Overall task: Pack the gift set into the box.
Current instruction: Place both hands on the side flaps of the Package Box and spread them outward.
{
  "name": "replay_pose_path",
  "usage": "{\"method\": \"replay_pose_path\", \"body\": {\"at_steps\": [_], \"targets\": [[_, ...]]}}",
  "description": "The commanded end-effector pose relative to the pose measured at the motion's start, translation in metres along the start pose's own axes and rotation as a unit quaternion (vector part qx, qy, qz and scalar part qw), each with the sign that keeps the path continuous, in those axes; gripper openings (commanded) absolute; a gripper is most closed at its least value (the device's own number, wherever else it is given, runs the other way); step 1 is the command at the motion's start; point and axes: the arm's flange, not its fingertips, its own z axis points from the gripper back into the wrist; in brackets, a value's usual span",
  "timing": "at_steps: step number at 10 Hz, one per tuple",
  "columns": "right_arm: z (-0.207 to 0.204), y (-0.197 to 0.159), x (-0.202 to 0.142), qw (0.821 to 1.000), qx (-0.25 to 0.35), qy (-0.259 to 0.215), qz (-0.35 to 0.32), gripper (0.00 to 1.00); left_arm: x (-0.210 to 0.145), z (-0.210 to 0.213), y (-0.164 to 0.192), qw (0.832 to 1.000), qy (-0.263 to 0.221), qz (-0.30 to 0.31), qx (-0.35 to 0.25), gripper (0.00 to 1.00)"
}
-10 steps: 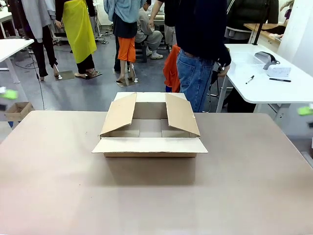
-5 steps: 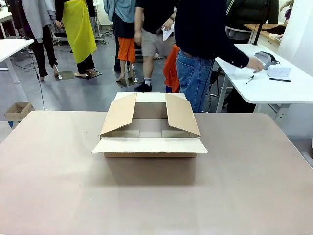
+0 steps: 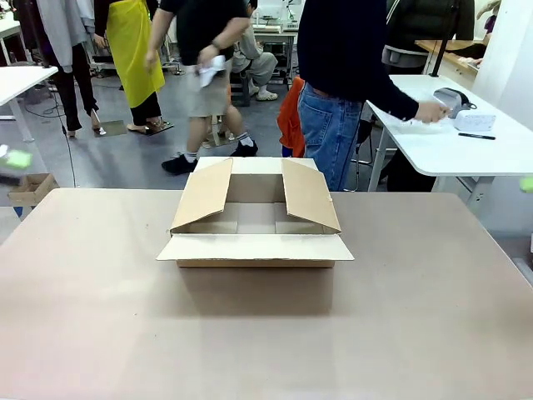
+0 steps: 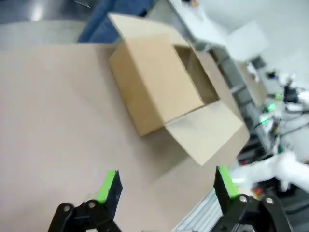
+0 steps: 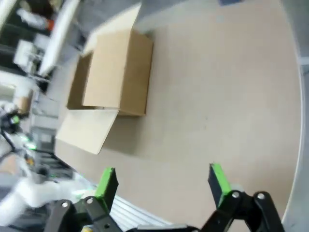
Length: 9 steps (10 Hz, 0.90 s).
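Box: the box is sitting open at the middle of the counter.
Flaps: the near flap is lying flat toward the robot, and the far flap is folding back.
In the way: the side flaps are slanting up over both ends of the opening, narrowing it.
Behind: a person is standing just past the far edge, turning aside.
Hand: the person's hand is reaching onto a white counter near a pen.
Farther off: other people are walking; a small carton is sitting on the floor.
Left claw: the left claw is hovering above the counter, well apart from the box, fingers spread wide and holding nothing.
Right claw: the right claw is hovering likewise on the other side, gaping wide and holding nothing.
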Motion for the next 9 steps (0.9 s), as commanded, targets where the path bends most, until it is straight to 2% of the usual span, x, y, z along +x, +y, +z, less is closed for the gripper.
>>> {"method": "replay_pose_path", "body": {"at_steps": [1, 2, 3, 4, 5, 6, 8, 9], "targets": [[-0.051, 0.129, 0.011, 0.987, -0.106, 0.015, 0.118, 1.00, 0.058, -0.043, -0.083, 0.991, 0.081, -0.091, 0.051, 1.00], [-0.088, 0.182, 0.009, 0.977, -0.086, 0.013, 0.195, 1.00, 0.080, -0.079, -0.113, 0.980, 0.133, -0.118, 0.088, 1.00], [-0.140, 0.229, -0.006, 0.961, -0.089, 0.036, 0.260, 1.00, 0.097, -0.124, -0.139, 0.965, 0.178, -0.128, 0.143, 1.00], [-0.175, 0.256, -0.024, 0.949, -0.104, 0.049, 0.293, 1.00, 0.101, -0.152, -0.150, 0.958, 0.204, -0.141, 0.145, 1.00], [-0.181, 0.264, -0.035, 0.949, -0.122, 0.014, 0.290, 1.00, 0.099, -0.160, -0.147, 0.961, 0.197, -0.134, 0.139, 1.00], [-0.130, 0.266, -0.047, 0.954, -0.082, 0.047, 0.284, 1.00, 0.083, -0.146, -0.176, 0.969, 0.169, -0.145, 0.110, 1.00], [-0.130, 0.266, -0.047, 0.954, -0.082, 0.047, 0.284, 1.00, 0.083, -0.146, -0.176, 0.969, 0.169, -0.145, 0.110, 1.00], [-0.163, 0.282, -0.056, 0.948, -0.088, 0.045, 0.301, 1.00, 0.094, -0.170, -0.170, 0.963, 0.187, -0.149, 0.123, 1.00]]}}
